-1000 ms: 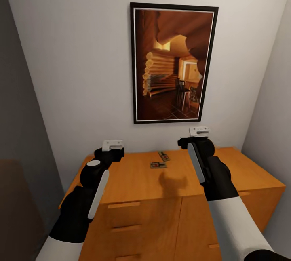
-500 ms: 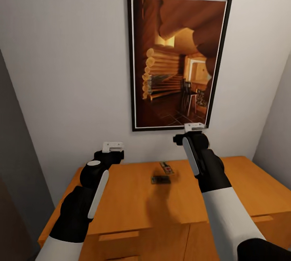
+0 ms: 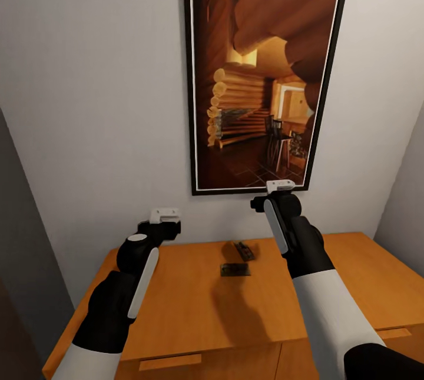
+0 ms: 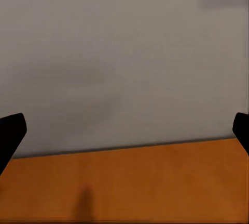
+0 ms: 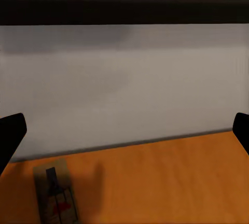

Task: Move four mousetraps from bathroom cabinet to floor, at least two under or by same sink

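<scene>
Camera: closer to the wall than a second ago; less of the cabinet (image 3: 194, 309) front shows, the framed picture (image 3: 262, 86) looms larger.
Mousetraps: two lie near the back edge of the cabinet top, mid-width, one (image 3: 235, 269) in front of the other (image 3: 244, 250); one (image 5: 56, 193) shows in the right wrist view.
Left gripper (image 3: 164, 216): released, fingers spread, above the back-left corner, unchanged.
Right gripper (image 3: 280, 186): released, empty, raised higher than before, just right of the traps.
</scene>
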